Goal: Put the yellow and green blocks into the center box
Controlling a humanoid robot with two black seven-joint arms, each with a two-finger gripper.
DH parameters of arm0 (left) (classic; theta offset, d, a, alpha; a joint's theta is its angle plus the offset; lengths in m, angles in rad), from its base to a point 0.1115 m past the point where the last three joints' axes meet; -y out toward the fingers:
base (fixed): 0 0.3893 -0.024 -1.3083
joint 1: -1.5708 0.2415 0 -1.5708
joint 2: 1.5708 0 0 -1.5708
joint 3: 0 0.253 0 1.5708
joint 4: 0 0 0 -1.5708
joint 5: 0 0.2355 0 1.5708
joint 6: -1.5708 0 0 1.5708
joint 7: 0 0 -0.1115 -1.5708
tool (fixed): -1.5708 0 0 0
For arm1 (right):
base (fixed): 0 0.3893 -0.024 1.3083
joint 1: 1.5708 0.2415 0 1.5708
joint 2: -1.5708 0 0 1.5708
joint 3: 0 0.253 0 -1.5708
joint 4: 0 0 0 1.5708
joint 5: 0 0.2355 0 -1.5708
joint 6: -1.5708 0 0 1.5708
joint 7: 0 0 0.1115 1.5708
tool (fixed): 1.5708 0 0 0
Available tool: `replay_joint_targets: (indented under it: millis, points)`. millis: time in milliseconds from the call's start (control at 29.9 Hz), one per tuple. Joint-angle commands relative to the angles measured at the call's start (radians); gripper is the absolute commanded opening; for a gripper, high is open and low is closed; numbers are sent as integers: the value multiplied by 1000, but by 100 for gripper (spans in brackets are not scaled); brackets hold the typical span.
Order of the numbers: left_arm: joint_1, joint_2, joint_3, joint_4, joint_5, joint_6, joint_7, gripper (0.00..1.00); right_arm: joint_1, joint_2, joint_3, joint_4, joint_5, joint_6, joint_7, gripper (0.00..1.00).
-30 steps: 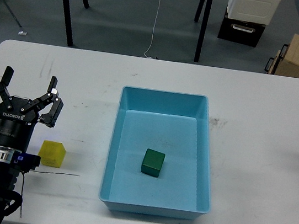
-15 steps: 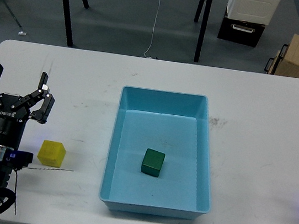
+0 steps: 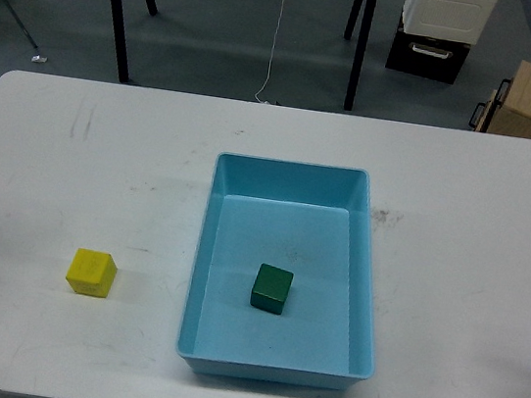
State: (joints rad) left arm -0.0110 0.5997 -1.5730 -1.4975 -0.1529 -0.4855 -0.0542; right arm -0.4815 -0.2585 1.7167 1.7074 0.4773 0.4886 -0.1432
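Green block (image 3: 272, 289) sat in the blue box (image 3: 367, 302), yellow block (image 3: 91, 272) alone on the white table (image 3: 75, 143) left of it; no jaws in frame, state unknowable; best done squaring to flat faces, gripping centred, lifting clear of the box wall.

Green block (image 3: 272, 288) inside blue box (image 3: 294, 174), yellow block (image 3: 91, 272) on white table (image 3: 464, 197), apparently well left.
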Motion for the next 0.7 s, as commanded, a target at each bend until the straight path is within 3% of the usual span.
replay_joint_targets:
  millis: [0,100,267,501,669]
  points:
    - [-59,207,82,-1,71,-3,80,100,4,30,18,-2,0,0,2,100]
    - [-202,331,230,2,136,-3,125,100,4,44,29,-2,0,0,2,100]
    - [-576,448,681,8,271,-3,125,100,6,61,29,-5,0,0,1,100]
    - [-1185,421,1418,34,530,-3,125,100,6,71,27,-6,0,0,-1,100]
    - [-1475,341,1854,20,731,-3,128,100,8,71,9,-6,-3,0,-3,100]
